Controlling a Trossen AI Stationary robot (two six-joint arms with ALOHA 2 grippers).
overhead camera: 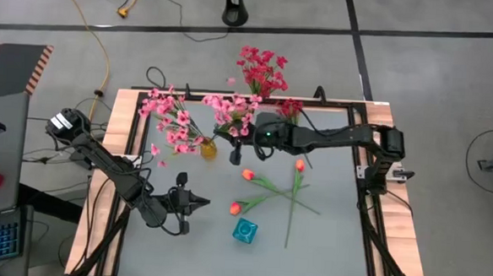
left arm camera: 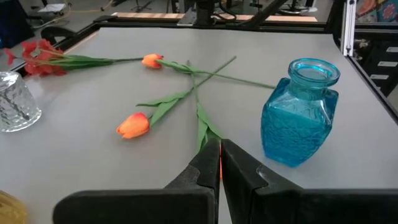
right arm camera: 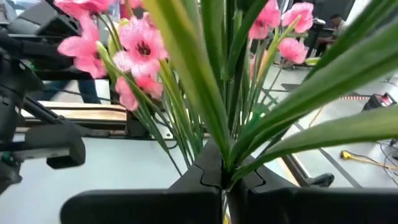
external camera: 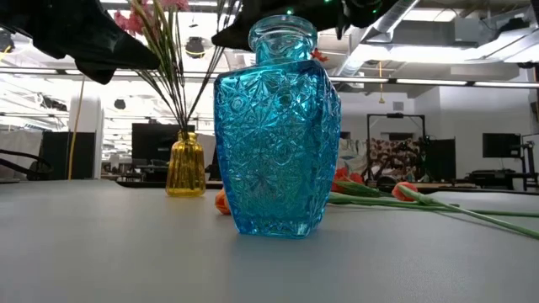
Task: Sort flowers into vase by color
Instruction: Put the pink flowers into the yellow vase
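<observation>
High view: we saw sprays of small pink blossoms on thin green stems (overhead camera: 173, 117) standing in an amber glass vase (overhead camera: 207, 147) near the table's far edge. A second pink spray (overhead camera: 231, 110) rose just beside it, its stems clamped in the right gripper (overhead camera: 238, 146), jaws shut on the bundle. One dark-red blossom spray (overhead camera: 261, 69) lay near the far edge; others stood in a clear glass vase. Three orange tulip buds on long green stems (overhead camera: 271, 188) lay crossed on the grey table top (overhead camera: 326, 235), near a cut-pattern blue glass vase (overhead camera: 244, 231) that stood upright and empty. The left gripper (overhead camera: 199, 205) hovered just beside the blue vase, jaws clenched on nothing. In the left wrist view a clear glass vessel (left arm camera: 15, 109) stood near red blossoms. We read no labels or writing on any item.
</observation>
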